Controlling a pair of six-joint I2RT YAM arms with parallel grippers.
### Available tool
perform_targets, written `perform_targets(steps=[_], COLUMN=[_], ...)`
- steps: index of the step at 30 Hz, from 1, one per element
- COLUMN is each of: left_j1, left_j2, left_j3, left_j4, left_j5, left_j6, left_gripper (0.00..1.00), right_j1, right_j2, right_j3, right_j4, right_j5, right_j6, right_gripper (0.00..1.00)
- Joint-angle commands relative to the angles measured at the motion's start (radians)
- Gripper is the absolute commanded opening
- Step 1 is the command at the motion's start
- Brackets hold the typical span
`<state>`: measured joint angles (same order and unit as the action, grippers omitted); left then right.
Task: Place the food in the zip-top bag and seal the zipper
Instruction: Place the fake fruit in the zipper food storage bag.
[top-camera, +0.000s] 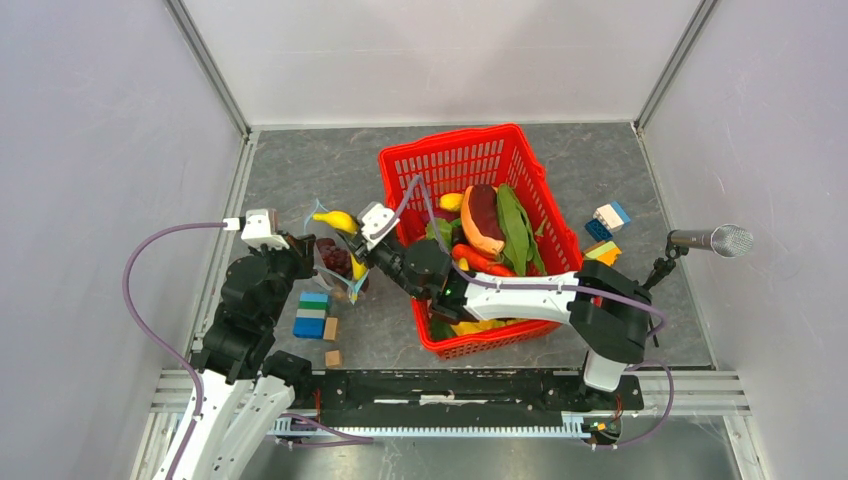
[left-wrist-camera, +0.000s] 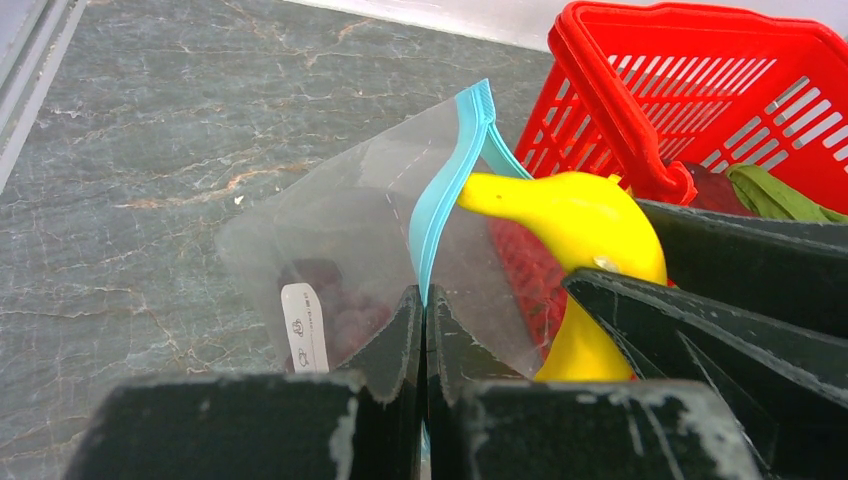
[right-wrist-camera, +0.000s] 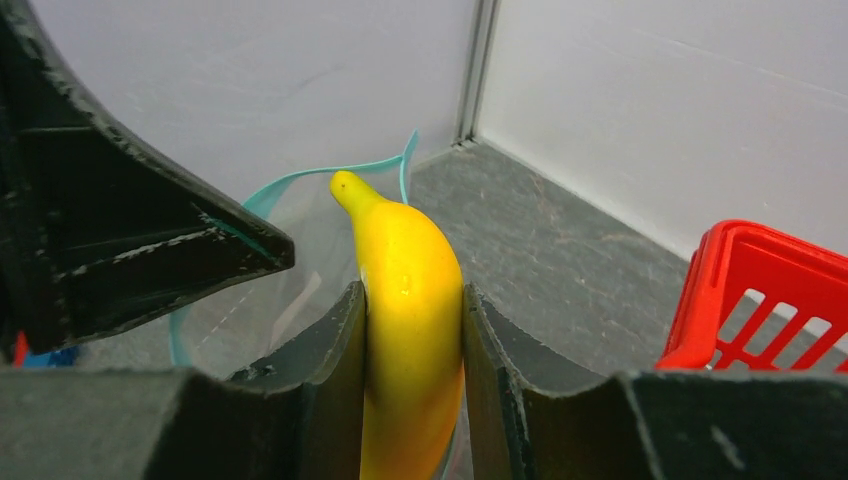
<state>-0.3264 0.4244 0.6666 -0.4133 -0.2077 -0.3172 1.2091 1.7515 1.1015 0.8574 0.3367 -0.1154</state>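
The clear zip-top bag (top-camera: 335, 262) stands left of the red basket, with purple grapes (left-wrist-camera: 330, 305) inside. Its light-blue zipper (left-wrist-camera: 446, 180) runs along the open mouth and also shows in the right wrist view (right-wrist-camera: 300, 180). My left gripper (left-wrist-camera: 424, 318) is shut on the bag's mouth edge and holds it up. My right gripper (right-wrist-camera: 412, 310) is shut on the yellow banana (right-wrist-camera: 408, 290), whose tip pokes into the bag's mouth. In the top view the banana (top-camera: 337, 220) sits at the bag's top, with the right gripper (top-camera: 362, 250) beside the left gripper (top-camera: 310, 250).
The red basket (top-camera: 530, 165) holds more toy food: a long green vegetable (top-camera: 515, 228), a brown piece (top-camera: 482, 215) and others. Coloured blocks (top-camera: 312, 314) and wooden cubes (top-camera: 333, 357) lie near the left arm. More blocks (top-camera: 607, 222) and a microphone (top-camera: 712, 240) are at the right.
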Motion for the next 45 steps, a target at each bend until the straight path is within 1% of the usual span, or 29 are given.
perform_targets(steps=[1,4,8,9,11,12,16,18,19,20,21,23,24,25,29,36,38,40,42,45], left_j1=[0.006,0.006,0.006,0.006,0.006,0.006,0.006,0.006,0.006,0.006,0.006,0.006,0.006,0.006,0.006,0.006,0.007,0.006,0.006,0.006], left_j2=[-0.004,-0.004,-0.003,-0.003,-0.002,0.0,0.0,0.0,0.0,-0.001,0.0,0.001,0.001,0.002,0.003,0.004,0.003,0.001,0.002,0.003], left_j3=[0.027,0.029,0.029,0.029,0.028,0.029,0.029,0.029,0.028,0.03,0.03,0.033,0.032,0.031,0.034,0.034,0.033,0.032,0.031,0.031], left_j4=[0.041,0.041,0.038,0.038,0.039,0.039,0.041,0.041,0.041,0.042,0.044,0.042,0.042,0.042,0.041,0.038,0.038,0.037,0.039,0.041], left_j5=[-0.019,-0.018,-0.027,-0.029,-0.026,-0.025,-0.022,-0.021,-0.021,-0.019,-0.018,-0.022,-0.026,-0.028,-0.037,-0.033,-0.034,-0.033,-0.03,-0.028], left_j6=[-0.029,-0.029,-0.031,-0.032,-0.031,-0.031,-0.029,-0.03,-0.031,-0.03,-0.029,-0.029,-0.029,-0.029,-0.031,-0.028,-0.026,-0.026,-0.026,-0.024], left_gripper=[0.02,0.02,0.02,0.02,0.02,0.02,0.02,0.02,0.02,0.02,0.02,0.02,0.02,0.02,0.02,0.02,0.02,0.02,0.02,0.02], right_j1=[0.003,0.004,0.004,0.004,0.004,0.005,0.004,0.003,0.003,0.003,0.003,0.0,0.001,0.0,0.0,-0.001,0.0,-0.002,-0.02,-0.087], right_j2=[0.029,0.052,0.029,0.019,0.014,0.023,0.103,0.138,0.152,0.157,0.16,0.15,0.136,0.119,0.031,-0.137,-0.199,-0.254,-0.298,-0.35], right_j3=[0.133,0.209,0.186,0.175,0.196,0.235,0.424,0.511,0.55,0.575,0.598,0.619,0.612,0.595,0.522,0.404,0.349,0.297,0.26,0.224], right_j4=[-0.224,-0.344,-0.327,-0.318,-0.354,-0.394,-0.617,-0.702,-0.734,-0.759,-0.777,-0.813,-0.821,-0.824,-0.816,-0.778,-0.78,-0.805,-0.854,-0.996], right_j5=[0.072,0.043,0.041,0.028,-0.017,-0.034,-0.081,-0.087,-0.091,-0.093,-0.096,-0.102,-0.1,-0.099,-0.113,-0.125,-0.073,0.031,0.118,0.115], right_j6=[0.021,0.024,0.044,0.046,0.033,0.032,0.014,0.009,0.003,-0.002,-0.001,-0.003,-0.001,0.0,0.0,0.016,0.013,0.002,0.018,0.085], right_gripper=[0.0,0.03,0.05,0.07,0.17,0.22,0.24,0.3,0.3,0.34,0.44,0.6,0.66,0.7,0.73,0.75,0.77,0.79,0.79,0.76])
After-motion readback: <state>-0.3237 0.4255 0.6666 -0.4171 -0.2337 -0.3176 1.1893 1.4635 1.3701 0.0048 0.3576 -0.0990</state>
